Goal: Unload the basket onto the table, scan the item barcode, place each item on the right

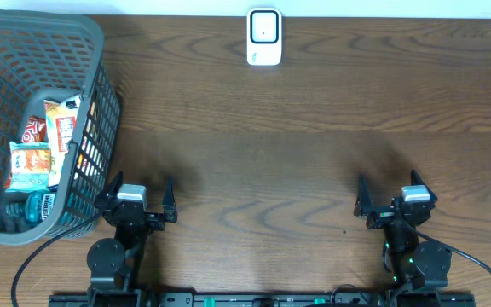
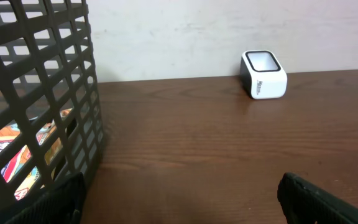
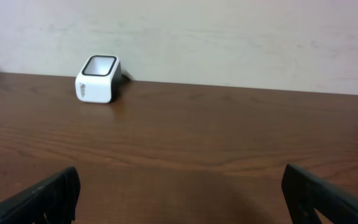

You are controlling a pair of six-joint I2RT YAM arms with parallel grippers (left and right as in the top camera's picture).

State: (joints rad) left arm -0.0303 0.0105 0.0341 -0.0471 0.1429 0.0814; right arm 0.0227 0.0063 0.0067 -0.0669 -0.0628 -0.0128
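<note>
Top-down view first: the left pincer (image 1: 141, 189) and the right pincer (image 1: 390, 189) both sit with their jaws spread wide apart and nothing in them, well above the dark brown wooden table (image 1: 254, 128). The dark grey plastic lattice basket (image 1: 101, 51) is just beside the left pincer on its outer side, and inside it are some white-and-orange snack packets (image 1: 60, 128) with red print plus a clear bottle with a blue cap (image 1: 32, 207). I can't make out a barcode on any of them. The small white boxy scanner with a black-framed window (image 1: 264, 37) is well ahead of both pincers, roughly between them. Left wrist cam: the left pincer (image 2: 180, 186) gapes, with the basket (image 2: 42, 93) close on its left, packets (image 2: 5, 149) peeking through the mesh, and the scanner (image 2: 264, 74) far ahead to its right. Right wrist cam: the right pincer (image 3: 180, 180) is wide open too, and the scanner (image 3: 98, 79) is far ahead to its left.
</note>
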